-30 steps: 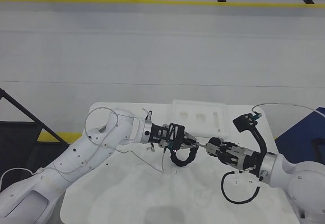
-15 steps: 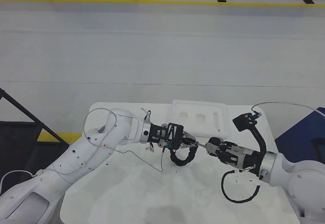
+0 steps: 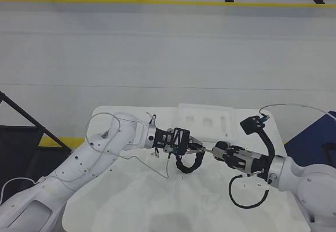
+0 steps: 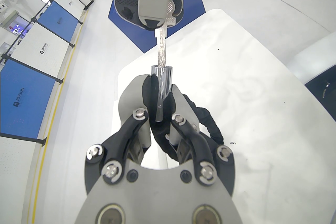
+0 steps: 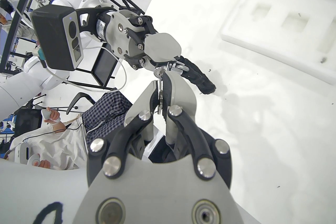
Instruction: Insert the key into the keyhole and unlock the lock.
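Change: right gripper [image 3: 217, 152] had held still over the last second; left arm and lock [image 4: 162, 83] sat about where they were.
Left gripper: jaws clenched on the lock's barrel, a smooth, mirror-bright chrome cylinder. It was pinched across its sides between black pads, with its open end facing the right gripper.
Right gripper: jaws clenched flat on the head of the key [image 4: 162, 49]. The finger shells were grey and rounded, with black textured pads.
Key: dull silver metal. It had a flat, narrow blade with a rough-looking face and a wider, rounded head with a dimpled texture. The blade stuck straight out of the right gripper, in line with the barrel.
Key to lock: blade tip met the barrel's end face at the keyhole; depth of entry could not be told.
Cable loop [image 5: 197, 76]: black, thick and ribbed like a woven sleeve. It curved away from the barrel and hung below it; contact with the surface could not be told.
Position: grippers met nose to nose above the middle of the surface [image 3: 156, 197], lock and key held off it.
Surface: white, smooth, rounded corners, a few dark specks.
Foam tray [image 3: 208, 110]: white, matte, blocky slab with rectangular recesses, at the far edge of the surface, well apart from the lock.
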`<move>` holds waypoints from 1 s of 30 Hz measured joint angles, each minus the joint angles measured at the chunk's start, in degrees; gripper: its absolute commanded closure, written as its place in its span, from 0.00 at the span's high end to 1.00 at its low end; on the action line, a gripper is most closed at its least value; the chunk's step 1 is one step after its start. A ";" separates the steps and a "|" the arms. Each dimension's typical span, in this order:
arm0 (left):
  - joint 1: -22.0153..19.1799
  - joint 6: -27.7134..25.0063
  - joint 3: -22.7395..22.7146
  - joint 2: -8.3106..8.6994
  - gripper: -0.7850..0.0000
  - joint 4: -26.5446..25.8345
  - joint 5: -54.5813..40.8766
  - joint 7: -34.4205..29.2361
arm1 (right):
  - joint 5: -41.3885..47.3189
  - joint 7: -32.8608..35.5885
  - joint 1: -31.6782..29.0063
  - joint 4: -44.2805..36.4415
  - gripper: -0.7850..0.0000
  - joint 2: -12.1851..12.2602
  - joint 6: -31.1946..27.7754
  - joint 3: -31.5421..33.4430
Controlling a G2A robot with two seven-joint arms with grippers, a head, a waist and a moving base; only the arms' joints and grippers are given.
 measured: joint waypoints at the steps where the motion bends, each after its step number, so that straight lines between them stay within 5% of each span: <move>1: 0.04 -0.08 -0.06 -0.03 0.00 -0.06 0.04 0.01 | -0.01 0.00 0.07 0.06 0.00 0.00 0.05 -0.07; 29: 0.65 -1.13 -1.06 -1.41 0.00 -0.58 0.53 -2.00 | -2.85 -1.04 2.66 0.19 0.00 -0.16 3.21 -5.21; 30: 0.65 -1.19 -1.09 -1.45 0.00 -0.58 0.57 -2.00 | -2.90 -1.10 2.77 0.23 0.06 -0.17 3.33 -5.35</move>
